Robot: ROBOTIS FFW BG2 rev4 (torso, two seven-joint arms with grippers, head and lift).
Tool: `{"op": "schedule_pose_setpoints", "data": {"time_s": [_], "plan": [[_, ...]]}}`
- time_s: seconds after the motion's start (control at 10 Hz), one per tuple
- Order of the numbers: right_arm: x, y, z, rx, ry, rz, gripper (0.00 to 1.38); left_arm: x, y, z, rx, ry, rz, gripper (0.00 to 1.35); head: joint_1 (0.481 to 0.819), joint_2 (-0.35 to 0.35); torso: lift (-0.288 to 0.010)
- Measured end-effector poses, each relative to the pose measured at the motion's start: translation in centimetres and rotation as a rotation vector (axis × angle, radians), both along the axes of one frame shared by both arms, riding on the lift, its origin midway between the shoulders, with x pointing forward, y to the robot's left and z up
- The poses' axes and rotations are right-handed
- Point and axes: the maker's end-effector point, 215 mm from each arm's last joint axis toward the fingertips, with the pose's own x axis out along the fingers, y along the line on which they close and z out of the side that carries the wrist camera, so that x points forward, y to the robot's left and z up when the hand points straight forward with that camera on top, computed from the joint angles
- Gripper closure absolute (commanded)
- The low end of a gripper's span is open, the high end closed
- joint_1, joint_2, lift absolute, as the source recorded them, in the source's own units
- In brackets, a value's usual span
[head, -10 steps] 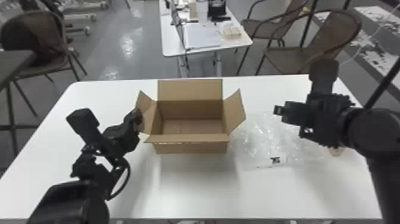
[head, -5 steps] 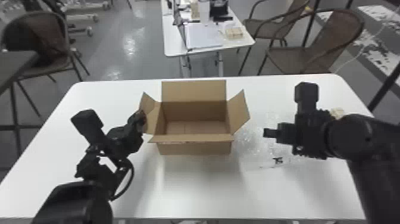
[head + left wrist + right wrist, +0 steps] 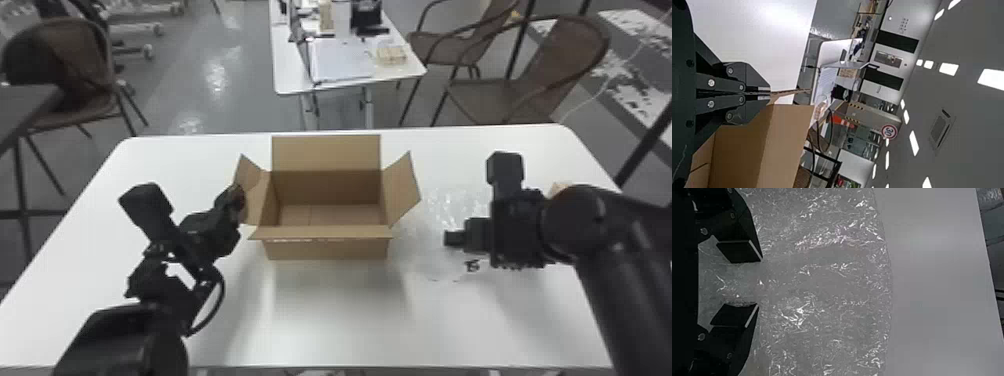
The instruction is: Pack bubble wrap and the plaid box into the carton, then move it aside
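The open carton [image 3: 330,249] stands mid-table in the head view, its flaps spread. My left gripper [image 3: 240,196] is at the carton's left flap [image 3: 252,176]; in the left wrist view the left gripper [image 3: 770,93] is shut on that flap [image 3: 789,92]. Clear bubble wrap [image 3: 430,225] lies flat on the table right of the carton. Over it is my right gripper [image 3: 452,238]. In the right wrist view, the right gripper [image 3: 760,282] has its fingers partly apart, with the bubble wrap [image 3: 828,282] beneath and beyond them. A light tan thing [image 3: 561,188], partly hidden, sits behind the right arm; I cannot tell its pattern.
The white table [image 3: 330,320] has bare surface in front of the carton. Behind it stand a second table [image 3: 350,82] with papers and boxes, and brown chairs [image 3: 540,75]. A small dark mark [image 3: 471,265] shows beside the right gripper.
The right arm has come down nearer the table, over the bubble wrap. The left gripper has kept its place at the flap. The head view has hardly shifted.
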Motion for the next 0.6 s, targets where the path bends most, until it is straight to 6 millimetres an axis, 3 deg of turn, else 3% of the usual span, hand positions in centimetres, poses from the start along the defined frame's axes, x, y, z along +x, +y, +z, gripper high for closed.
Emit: {"op": "schedule_pose_setpoints", "data": {"time_s": [0.6], "plan": [[1.3, 0.0, 5.4, 0.043, -0.192, -0.010, 1.09, -0.2, 0.5, -0.1, -0.007, -0.005, 0.009, 1.21, 0.695, 0.079, -0.137]]}}
